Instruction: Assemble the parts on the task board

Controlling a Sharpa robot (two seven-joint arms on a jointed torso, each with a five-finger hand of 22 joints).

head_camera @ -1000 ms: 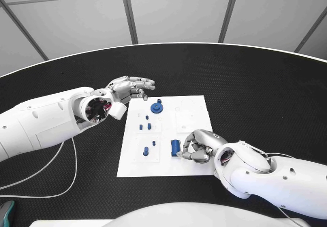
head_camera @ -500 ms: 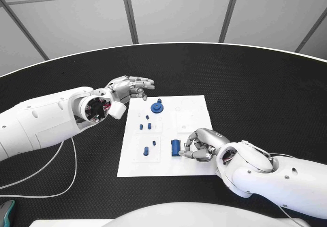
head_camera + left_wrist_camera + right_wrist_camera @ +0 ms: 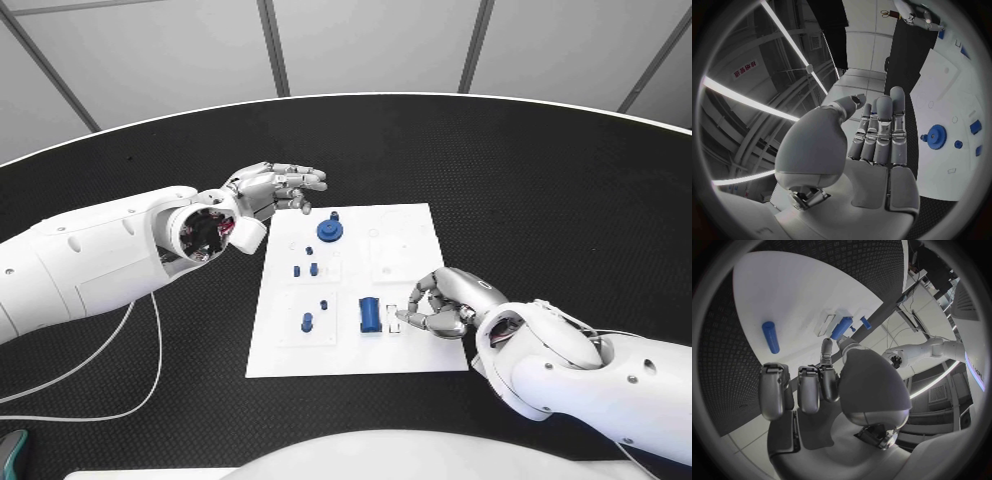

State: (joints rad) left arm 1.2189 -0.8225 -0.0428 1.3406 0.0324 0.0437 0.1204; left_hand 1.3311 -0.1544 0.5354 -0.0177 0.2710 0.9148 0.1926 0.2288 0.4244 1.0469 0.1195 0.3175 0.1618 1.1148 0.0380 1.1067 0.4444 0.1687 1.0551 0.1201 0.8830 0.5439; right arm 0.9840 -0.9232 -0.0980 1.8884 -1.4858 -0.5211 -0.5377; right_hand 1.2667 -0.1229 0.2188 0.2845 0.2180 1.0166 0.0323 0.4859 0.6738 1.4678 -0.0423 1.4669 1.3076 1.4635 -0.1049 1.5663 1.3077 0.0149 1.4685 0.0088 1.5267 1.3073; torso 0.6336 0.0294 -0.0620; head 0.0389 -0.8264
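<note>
The right hand (image 3: pixel 444 303) has its fingers (image 3: pixel 811 387) curled in on nothing, just beside the blue block (image 3: pixel 371 315) on the task board (image 3: pixel 418 350). The left hand (image 3: pixel 274 186), fingers loosely apart, holds nothing. The block looks light, rigid and smooth; pinching its long sides seems best.

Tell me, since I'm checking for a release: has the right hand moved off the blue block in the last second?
Yes. The right hand has drawn back toward the task board right edge, leaving a gap beside the blue block.
</note>
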